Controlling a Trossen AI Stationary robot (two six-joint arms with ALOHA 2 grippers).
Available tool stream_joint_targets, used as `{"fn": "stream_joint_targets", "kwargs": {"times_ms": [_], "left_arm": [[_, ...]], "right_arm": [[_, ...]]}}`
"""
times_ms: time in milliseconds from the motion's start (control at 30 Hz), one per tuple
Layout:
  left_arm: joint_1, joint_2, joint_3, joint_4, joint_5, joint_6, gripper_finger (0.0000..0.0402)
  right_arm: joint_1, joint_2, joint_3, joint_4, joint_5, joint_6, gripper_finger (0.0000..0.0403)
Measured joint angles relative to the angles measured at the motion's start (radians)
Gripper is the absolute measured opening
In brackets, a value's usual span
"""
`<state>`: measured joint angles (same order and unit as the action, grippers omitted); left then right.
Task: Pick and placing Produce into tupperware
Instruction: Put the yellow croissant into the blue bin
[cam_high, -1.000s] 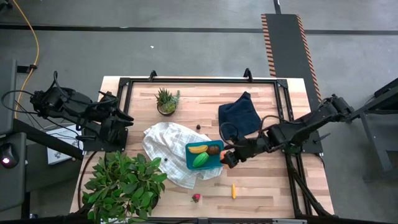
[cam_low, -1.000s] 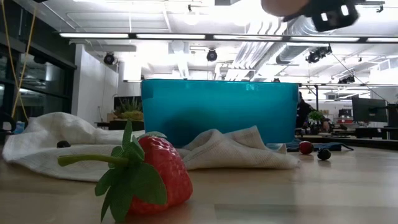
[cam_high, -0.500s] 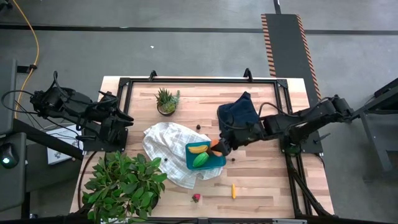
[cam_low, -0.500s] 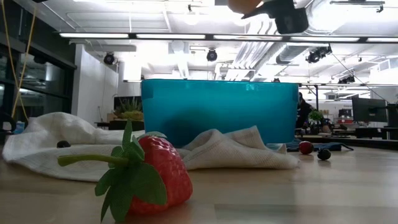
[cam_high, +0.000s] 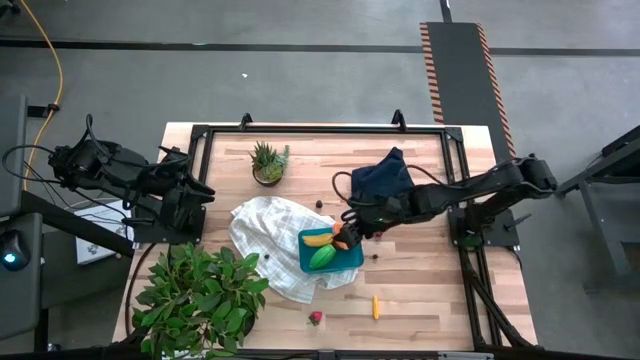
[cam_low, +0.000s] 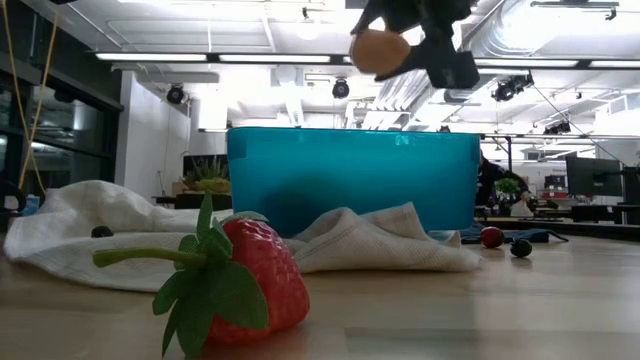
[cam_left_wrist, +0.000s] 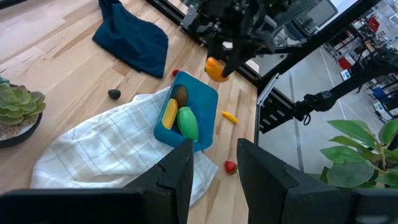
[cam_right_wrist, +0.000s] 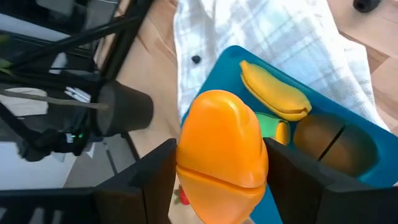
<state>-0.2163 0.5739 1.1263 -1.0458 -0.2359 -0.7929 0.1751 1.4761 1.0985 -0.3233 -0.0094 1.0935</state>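
My right claw (cam_high: 343, 237) hangs over the box (cam_high: 352, 259), clamped on the orange wedge (cam_right_wrist: 222, 152), which sits between my two fingers (cam_right_wrist: 149, 180). The box rests on the white cloth (cam_high: 262, 235) and already holds the banana (cam_high: 318, 239), the green fruit (cam_high: 322, 257) and the brown one (cam_left_wrist: 180, 94). My left claw (cam_left_wrist: 211, 171) waits above the table, just inside its left edge, fingers narrowly apart, holding nothing.

The risk, I judge: the wedge is above the box's near corner, not its middle, so if I let go here it may strike the rim or the brown one and bounce onto the cloth. The box is crowded too, and the cloth under it could let it shift.

From above, the wedge is mostly covered by my own fingers. At table height the box wall hides everything inside, and the strawberry (cam_low: 250, 285) blocks part of the cloth. The carrot (cam_high: 376, 306) and dark berries (cam_low: 521, 248) lie outside the box
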Motion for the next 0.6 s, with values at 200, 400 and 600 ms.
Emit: {"fn": "stream_joint_targets", "kwargs": {"times_ms": [200,400,600], "left_arm": [[0.000,0.000,0.000,0.000,0.000,0.000,0.0111],[0.000,0.000,0.000,0.000,0.000,0.001,0.0111],[0.000,0.000,0.000,0.000,0.000,0.001,0.0111]], "right_arm": [[-0.006,0.040,0.000,0.000,-0.017,-0.003,0.0208],[-0.005,0.081,0.000,-0.001,-0.023,-0.003,0.0208],[-0.004,0.112,0.000,-0.011,-0.030,-0.018,0.0208]]}}
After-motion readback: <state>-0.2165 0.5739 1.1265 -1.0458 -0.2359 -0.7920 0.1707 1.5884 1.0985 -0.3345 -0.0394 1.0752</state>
